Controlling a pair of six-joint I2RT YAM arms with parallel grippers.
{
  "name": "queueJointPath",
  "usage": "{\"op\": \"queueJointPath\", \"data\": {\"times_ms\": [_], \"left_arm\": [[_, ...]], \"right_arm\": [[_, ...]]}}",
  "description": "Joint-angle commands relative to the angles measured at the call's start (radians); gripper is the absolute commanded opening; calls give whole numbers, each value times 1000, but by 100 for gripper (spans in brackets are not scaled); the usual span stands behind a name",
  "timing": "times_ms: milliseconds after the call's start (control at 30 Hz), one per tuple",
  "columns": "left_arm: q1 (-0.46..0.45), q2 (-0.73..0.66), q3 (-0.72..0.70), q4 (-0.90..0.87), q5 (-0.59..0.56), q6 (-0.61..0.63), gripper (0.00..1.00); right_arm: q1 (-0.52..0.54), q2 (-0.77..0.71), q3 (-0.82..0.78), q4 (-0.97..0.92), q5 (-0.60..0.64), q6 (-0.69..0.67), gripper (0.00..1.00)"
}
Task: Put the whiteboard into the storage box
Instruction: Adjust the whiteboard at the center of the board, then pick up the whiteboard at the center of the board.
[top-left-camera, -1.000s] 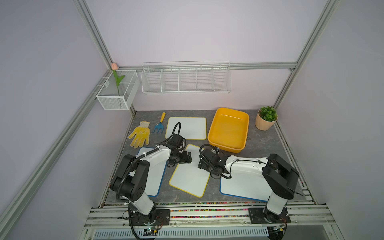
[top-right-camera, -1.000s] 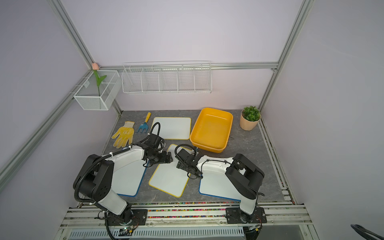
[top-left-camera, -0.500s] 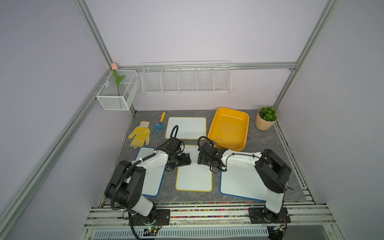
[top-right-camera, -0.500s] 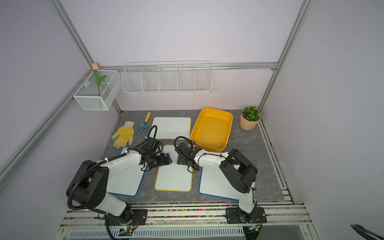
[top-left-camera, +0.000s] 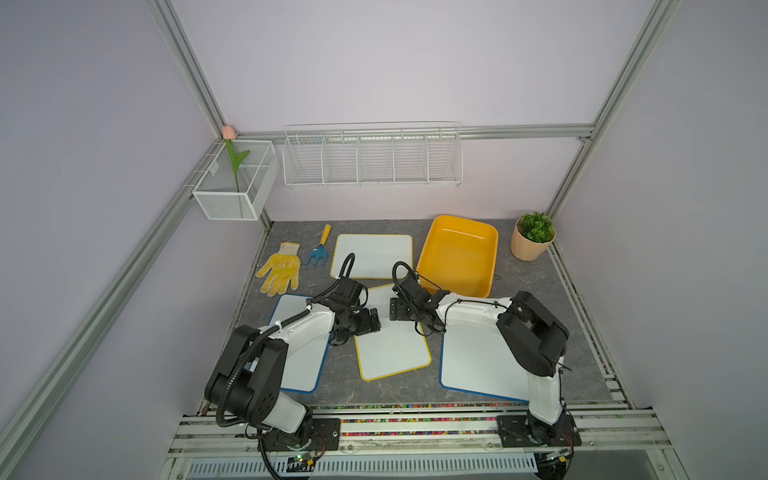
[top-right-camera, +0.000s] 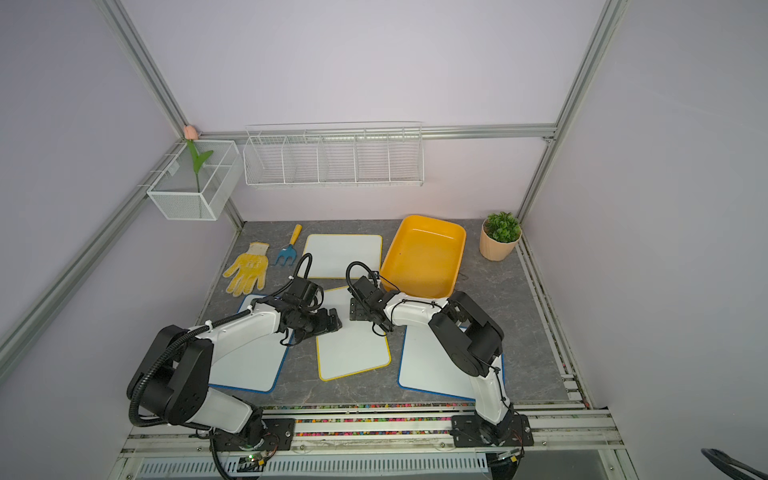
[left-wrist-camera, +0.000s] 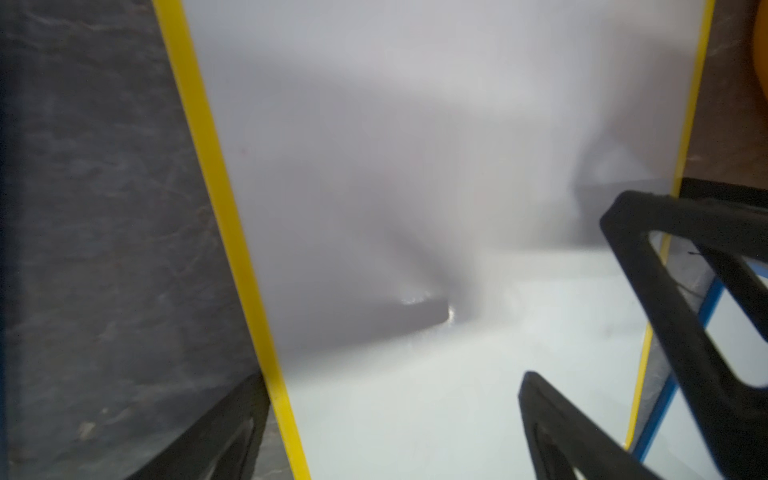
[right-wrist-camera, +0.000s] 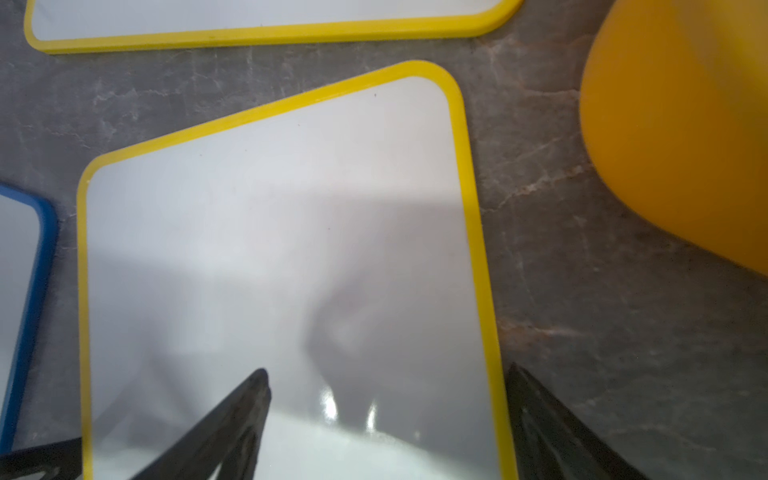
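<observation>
A yellow-framed whiteboard (top-left-camera: 390, 345) (top-right-camera: 353, 349) lies flat mid-table, slightly askew. The yellow-orange storage box (top-left-camera: 457, 257) (top-right-camera: 422, 257) sits empty behind it to the right. My left gripper (top-left-camera: 371, 323) (left-wrist-camera: 390, 415) is open, low over the board's left long edge, which runs between its fingers. My right gripper (top-left-camera: 397, 311) (right-wrist-camera: 386, 415) is open too, straddling the board's right long edge near the far corner. In the right wrist view one finger (right-wrist-camera: 232, 424) is over the white face (right-wrist-camera: 270, 228) and the other is over the table, with the storage box (right-wrist-camera: 673, 124) close by.
Another yellow-framed whiteboard (top-left-camera: 374, 255) lies at the back. Blue-framed boards lie left (top-left-camera: 299, 357) and right (top-left-camera: 478, 361), under the arms. A yellow glove (top-left-camera: 280, 270), a blue hand rake (top-left-camera: 319, 249) and a potted plant (top-left-camera: 534, 237) stand around. Wire baskets hang on the walls.
The centre whiteboard has turned on the table, its near end swinging from left to right. My right gripper has shifted towards the back, and both grippers have stayed open.
</observation>
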Motion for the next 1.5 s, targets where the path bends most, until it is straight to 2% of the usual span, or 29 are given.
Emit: {"op": "queueJointPath", "data": {"times_ms": [0,267,500,700,800,967,1200,1467], "left_arm": [[-22,33,25,-13,4,-27,95],[-22,-9,51,-24,-99,-77,95],[-22,-38,85,-41,-151,-79,95],[-22,-89,57,-11,-212,-103,95],[-22,-88,61,-44,-277,-122,100],[-22,-28,106,-146,-336,-189,99],[-22,44,103,-131,-317,-217,99],[-23,77,109,-126,-320,-261,99]], "right_arm": [[32,2,17,61,-79,-46,89],[16,-84,-72,170,-54,-113,89],[11,-187,-227,370,-15,-164,89],[16,-186,-241,314,44,-158,89],[29,-178,-251,297,83,-146,89],[69,-162,-238,226,189,-150,89],[105,-130,-261,205,302,-145,89],[109,-97,-279,236,321,-127,89]]}}
